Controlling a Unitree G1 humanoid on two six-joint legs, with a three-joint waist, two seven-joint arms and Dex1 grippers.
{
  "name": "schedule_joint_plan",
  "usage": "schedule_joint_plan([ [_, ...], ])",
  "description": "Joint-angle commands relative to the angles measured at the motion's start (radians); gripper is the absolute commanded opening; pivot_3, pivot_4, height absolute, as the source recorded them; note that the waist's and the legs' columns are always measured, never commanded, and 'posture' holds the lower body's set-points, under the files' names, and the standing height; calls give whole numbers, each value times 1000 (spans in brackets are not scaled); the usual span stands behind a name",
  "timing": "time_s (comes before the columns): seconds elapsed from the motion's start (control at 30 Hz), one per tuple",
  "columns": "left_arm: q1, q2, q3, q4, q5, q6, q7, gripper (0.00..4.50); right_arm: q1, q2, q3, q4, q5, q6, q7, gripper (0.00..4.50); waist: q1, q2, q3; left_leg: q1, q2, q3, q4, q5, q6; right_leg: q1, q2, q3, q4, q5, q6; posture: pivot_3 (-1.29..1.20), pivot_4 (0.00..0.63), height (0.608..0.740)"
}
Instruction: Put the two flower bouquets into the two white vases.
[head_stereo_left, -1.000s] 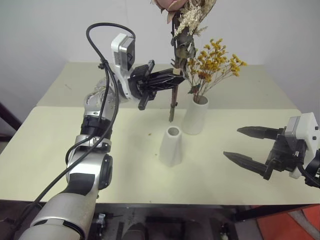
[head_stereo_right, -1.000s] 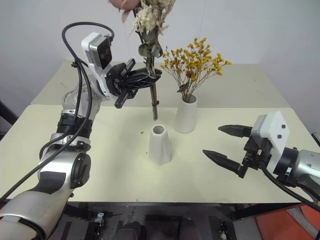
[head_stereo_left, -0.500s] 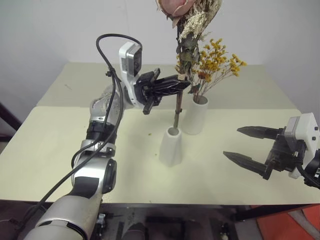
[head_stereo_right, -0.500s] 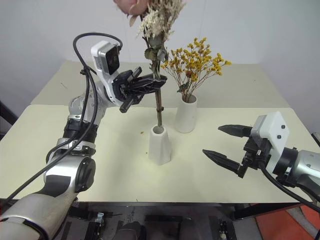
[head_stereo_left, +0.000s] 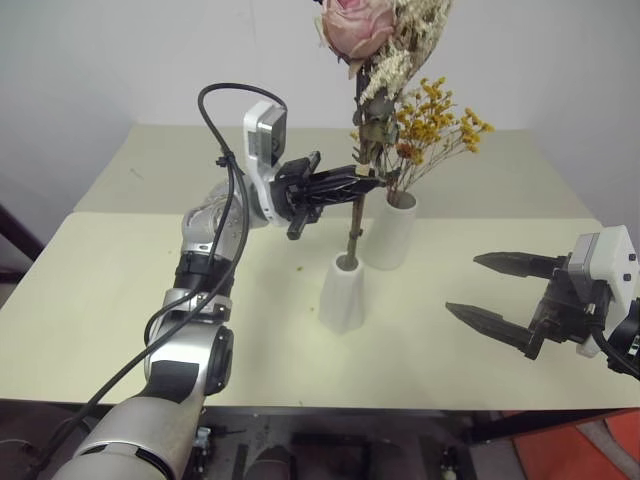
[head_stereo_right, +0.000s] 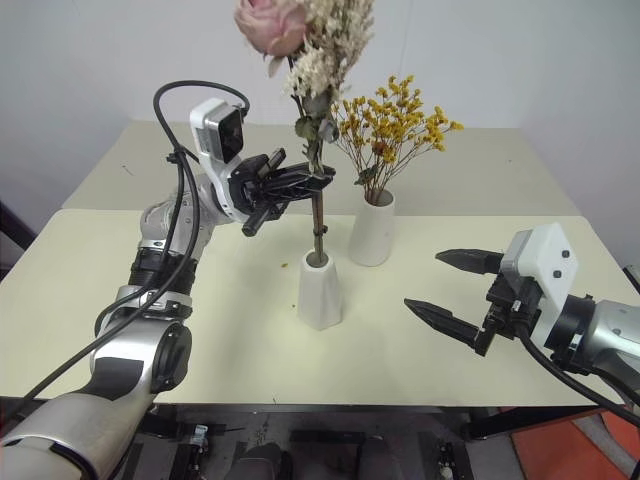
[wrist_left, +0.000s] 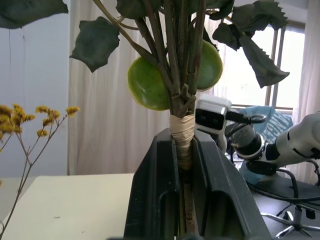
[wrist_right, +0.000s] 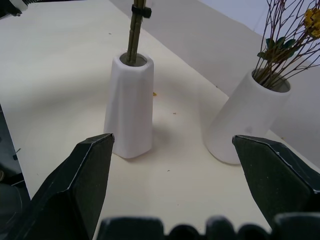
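Directly above the shorter vase (head_stereo_right: 319, 291), the left gripper (head_stereo_right: 318, 179) has its jaws clamped on the stems of the rose bouquet (head_stereo_right: 300, 40), whose stem tips sit just inside the narrow mouth. Just behind the shorter vase, the taller vase (head_stereo_right: 372, 229) already carries the orange-yellow spray (head_stereo_right: 392, 118). Judged best practice: keep the stems vertical and centred, lower until they bottom out, then release. The right gripper (head_stereo_right: 455, 292), jaws spread wide and empty, hovers over the bench (head_stereo_right: 120, 300) well right of the shorter vase.

Bright, even light; soft shadows; backlit window glare behind leaves.
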Motion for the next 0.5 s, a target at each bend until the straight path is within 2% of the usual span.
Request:
schedule_joint_plan([
  [0.03, -3, -6, 5, -1, -7, -10, -3, 117, -10, -9, -14, -8, 6, -16, -3, 4500, 0, 0, 0, 0, 0, 0, 0, 0, 0, 0, 0, 0, 0, 0, 0, 0, 150, 740],
  [0.5, 64, -6, -5, -29, 4, -32, -9, 117, -4, -3, -13, -12, 1, -17, -9, 4500, -1, 0, 0, 0, 0, 0, 0, 0, 0, 0, 0, 0, 0, 0, 0, 0, 150, 740],
])
